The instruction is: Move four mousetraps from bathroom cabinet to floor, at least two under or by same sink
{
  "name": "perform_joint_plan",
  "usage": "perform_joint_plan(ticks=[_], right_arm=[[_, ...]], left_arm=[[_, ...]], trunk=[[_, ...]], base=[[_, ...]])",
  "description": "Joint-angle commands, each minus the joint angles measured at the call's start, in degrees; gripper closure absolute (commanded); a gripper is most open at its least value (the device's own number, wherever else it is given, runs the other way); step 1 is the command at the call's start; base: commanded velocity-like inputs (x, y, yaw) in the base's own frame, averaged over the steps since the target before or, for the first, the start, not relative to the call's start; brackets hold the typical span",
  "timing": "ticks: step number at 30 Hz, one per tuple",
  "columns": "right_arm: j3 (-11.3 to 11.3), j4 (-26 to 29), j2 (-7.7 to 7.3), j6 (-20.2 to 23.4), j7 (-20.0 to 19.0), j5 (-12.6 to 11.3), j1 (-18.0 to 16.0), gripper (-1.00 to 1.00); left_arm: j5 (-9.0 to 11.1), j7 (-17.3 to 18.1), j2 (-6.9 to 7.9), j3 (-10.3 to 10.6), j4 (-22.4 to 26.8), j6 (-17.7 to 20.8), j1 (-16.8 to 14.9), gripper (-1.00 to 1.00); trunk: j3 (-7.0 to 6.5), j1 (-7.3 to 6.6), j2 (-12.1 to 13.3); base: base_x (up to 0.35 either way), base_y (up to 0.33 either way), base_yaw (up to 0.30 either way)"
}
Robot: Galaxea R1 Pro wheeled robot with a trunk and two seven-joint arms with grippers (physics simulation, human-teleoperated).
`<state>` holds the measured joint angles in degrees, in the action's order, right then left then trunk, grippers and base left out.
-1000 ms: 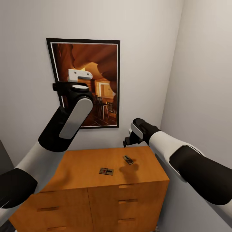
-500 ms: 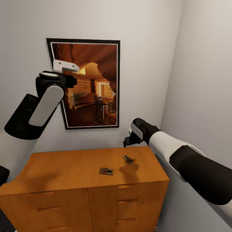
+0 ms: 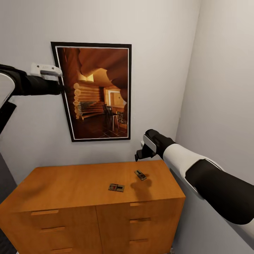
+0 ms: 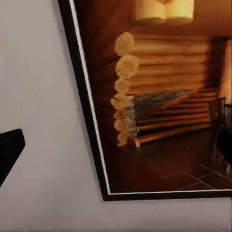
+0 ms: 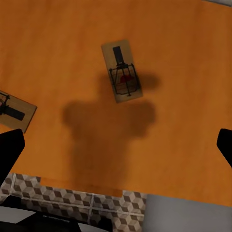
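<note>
Two mousetraps lie on the cabinet's (image 3: pixel 77 183) flat orange-brown top: one (image 3: pixel 116 187) near the middle front, the other (image 3: pixel 140 175) further right. My right gripper (image 3: pixel 139 155) hovers above the right-hand trap, apart from it. In the right wrist view that mousetrap (image 5: pixel 122 71) lies on the cabinet top (image 5: pixel 164 53) below the open gripper (image 5: pixel 116 147), with nothing between the fingers; the second trap (image 5: pixel 14 111) sits at the frame's edge. My left arm (image 3: pixel 31 84) is raised high at the left, and its open gripper (image 4: pixel 116 145) faces the wall picture.
A dark-framed log-cabin picture (image 3: pixel 97 91) hangs on the wall behind the cabinet. A white side wall (image 3: pixel 225 88) stands close on the right. Cube-patterned floor tiles (image 5: pixel 72 199) show past the cabinet's edge. Drawer fronts with bar handles (image 3: pixel 139 220) face me.
My left arm has swung up and to the left, away from in front of the picture. The right arm and both mousetraps have stayed put.
</note>
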<state>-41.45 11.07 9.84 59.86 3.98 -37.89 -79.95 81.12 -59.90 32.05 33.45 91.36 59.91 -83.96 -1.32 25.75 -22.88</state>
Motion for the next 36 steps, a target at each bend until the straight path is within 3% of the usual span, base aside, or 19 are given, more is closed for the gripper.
perform_joint_plan(ticks=[1,3,9,18,36], right_arm=[[-0.3,0.1,0.0,0.1,0.4,-0.6,0.0,-1.0],[-0.3,0.1,0.0,0.1,0.4,-0.6,0.0,-1.0],[-0.3,0.2,0.06,0.1,0.4,-0.6,0.0,-1.0],[-0.3,0.2,0.08,0.1,0.3,-0.6,0.0,-1.0],[-0.3,0.5,0.15,0.1,0.3,-0.7,0.0,-1.0]], left_arm=[[1.6,-0.5,1.24,0.1,0.0,0.1,-0.2,-1.0],[3.2,-0.4,3.04,0.0,0.0,0.1,-0.5,-1.0],[5.0,-0.3,5.39,-0.3,0.0,0.1,-0.8,-1.0],[5.7,-0.3,6.23,-0.4,0.0,0.1,-1.0,-1.0],[5.7,-1.7,6.06,-0.4,0.0,0.1,-1.5,-1.0]], trunk=[[0.03,0.03,0.0],[0.03,0.03,0.0],[0.03,0.03,0.0],[0.03,0.03,0.0],[0.03,0.03,0.0]], base=[[0.002,0.0,0.0],[0.002,0.0,0.0],[0.0,0.0,0.0],[0.0,0.0,0.0],[0.0,0.0,0.0]])
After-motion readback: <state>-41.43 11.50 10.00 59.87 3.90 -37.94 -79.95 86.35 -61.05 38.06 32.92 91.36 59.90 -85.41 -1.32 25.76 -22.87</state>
